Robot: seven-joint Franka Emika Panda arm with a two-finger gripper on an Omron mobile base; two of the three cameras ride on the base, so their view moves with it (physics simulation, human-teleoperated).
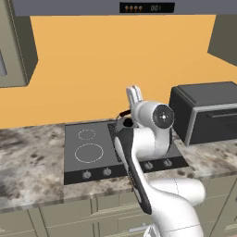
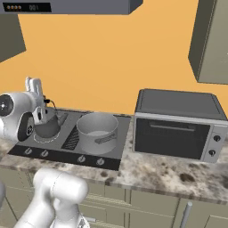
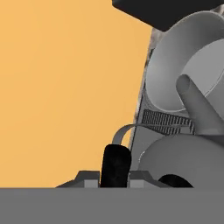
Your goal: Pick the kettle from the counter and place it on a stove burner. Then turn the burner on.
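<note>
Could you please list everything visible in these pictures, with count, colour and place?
Grey metal kettle: one, held above the stove, handle in the gripper.
Grey metal pot: one, right of the kettle on the stove.
Dark glass stove: one, set in the counter.
White burner rings: two, front and back left.
Mottled stone counter: one, along the orange wall.
Black toaster oven: one, right of the stove.
White robot gripper: one, closed on the kettle's handle.

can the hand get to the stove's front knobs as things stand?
Likely yes, once it lets go. The hand is shut on the kettle handle at the stove. The knobs sit uncovered along the front edge, with the pot behind them.
</note>
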